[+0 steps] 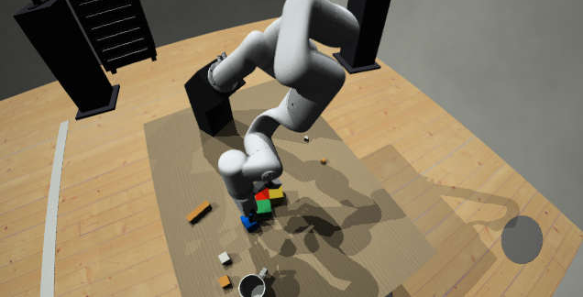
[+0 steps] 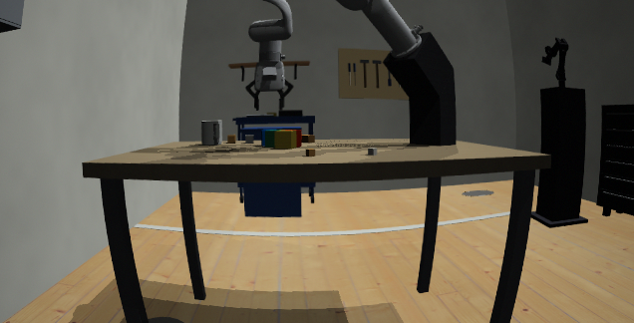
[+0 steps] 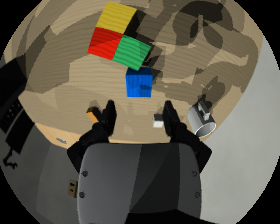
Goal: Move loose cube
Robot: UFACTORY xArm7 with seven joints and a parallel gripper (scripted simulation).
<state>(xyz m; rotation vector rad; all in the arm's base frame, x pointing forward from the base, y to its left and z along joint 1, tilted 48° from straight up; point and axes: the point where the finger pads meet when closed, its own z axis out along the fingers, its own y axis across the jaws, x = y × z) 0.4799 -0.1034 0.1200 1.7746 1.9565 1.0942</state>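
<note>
While the gripper (image 3: 139, 117) hangs spread and empty above the bench, the blue cube (image 3: 139, 83) sits just off the green cube (image 3: 134, 51), beside 3 joined cubes mid-bench; a skewed descent could nudge them apart
</note>
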